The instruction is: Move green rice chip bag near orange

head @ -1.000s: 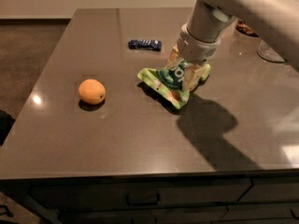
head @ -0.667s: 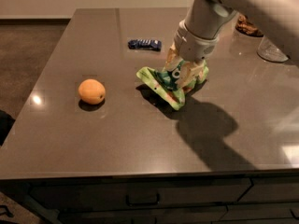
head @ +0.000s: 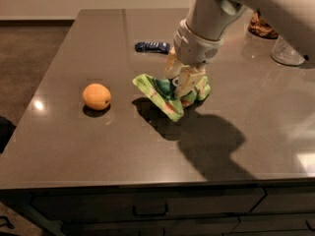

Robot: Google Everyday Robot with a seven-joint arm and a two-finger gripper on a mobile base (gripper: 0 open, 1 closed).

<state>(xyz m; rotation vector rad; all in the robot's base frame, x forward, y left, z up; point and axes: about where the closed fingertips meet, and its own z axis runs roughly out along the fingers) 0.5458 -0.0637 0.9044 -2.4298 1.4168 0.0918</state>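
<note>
The green rice chip bag, a crinkled light-green pouch, hangs tilted just above the dark table, near its middle. My gripper comes down from the upper right and is shut on the bag's upper right part. The orange sits on the table to the left of the bag, about a third of a bag's width away from its left corner.
A small dark blue wrapper lies behind the bag toward the far side. A clear glass and a brown item stand at the far right. The table's front edge with drawers runs along the bottom.
My gripper has carried the bag a little to the left, toward the orange. The orange and the blue wrapper have not moved.
</note>
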